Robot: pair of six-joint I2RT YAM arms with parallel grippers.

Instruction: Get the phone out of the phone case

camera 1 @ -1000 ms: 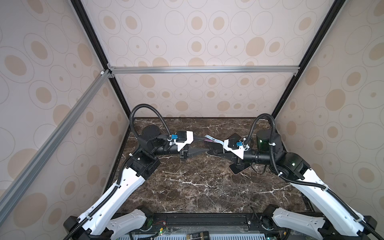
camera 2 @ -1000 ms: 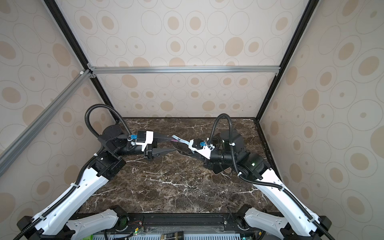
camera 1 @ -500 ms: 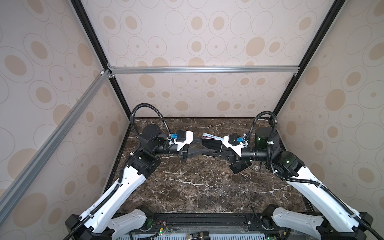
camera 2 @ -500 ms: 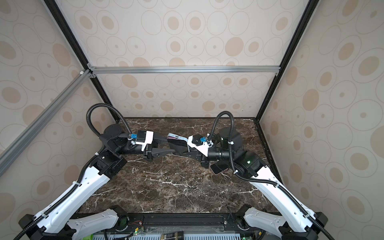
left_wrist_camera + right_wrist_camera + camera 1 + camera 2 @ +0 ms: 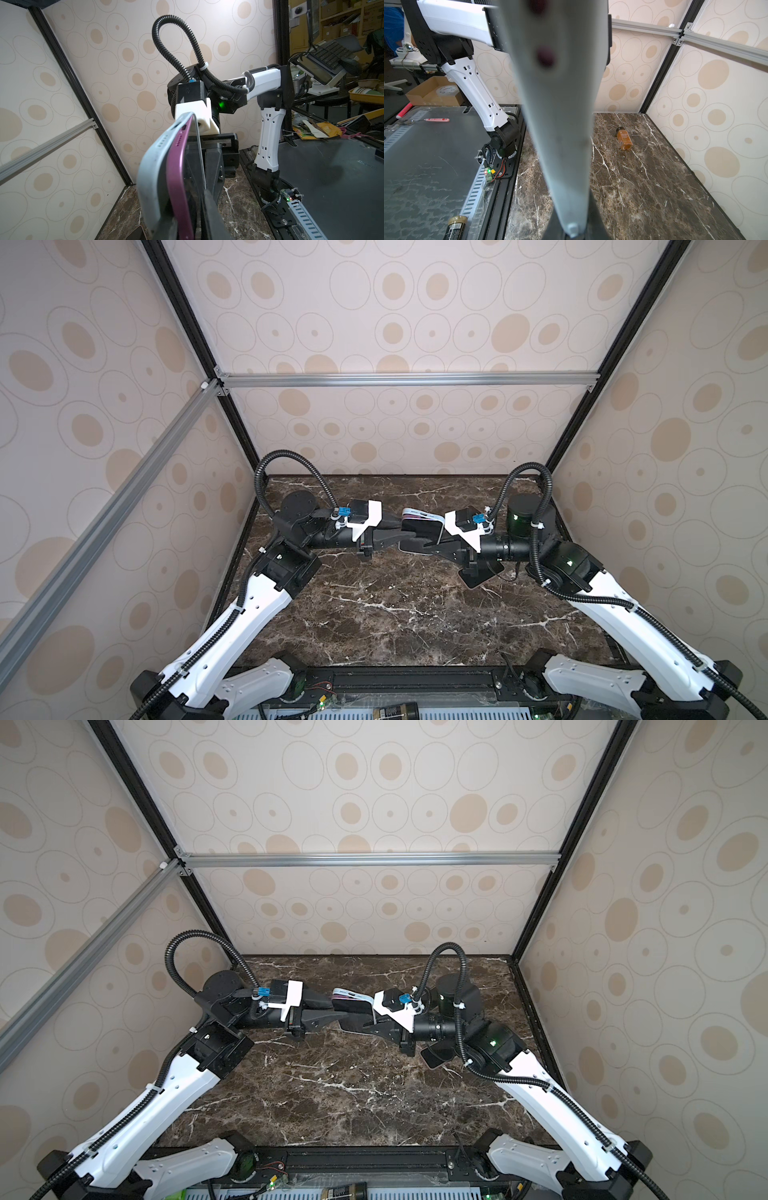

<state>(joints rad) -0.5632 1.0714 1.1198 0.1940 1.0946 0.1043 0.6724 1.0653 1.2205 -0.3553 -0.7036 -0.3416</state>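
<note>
A small amber-brown bottle with a dark cap (image 5: 624, 138) lay on the dark white-veined marble tabletop (image 5: 643, 187), well apart from the right fingers (image 5: 552, 230). A flat black slab (image 5: 482, 574) rested on that top, behind those fingers.

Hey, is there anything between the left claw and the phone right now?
Nothing visible. The fingers of the left claw flank the purple edge of the phone, which shows outside the lip of the case. Whether they pinch it yet is unclear. The right claw grips the case.
</note>
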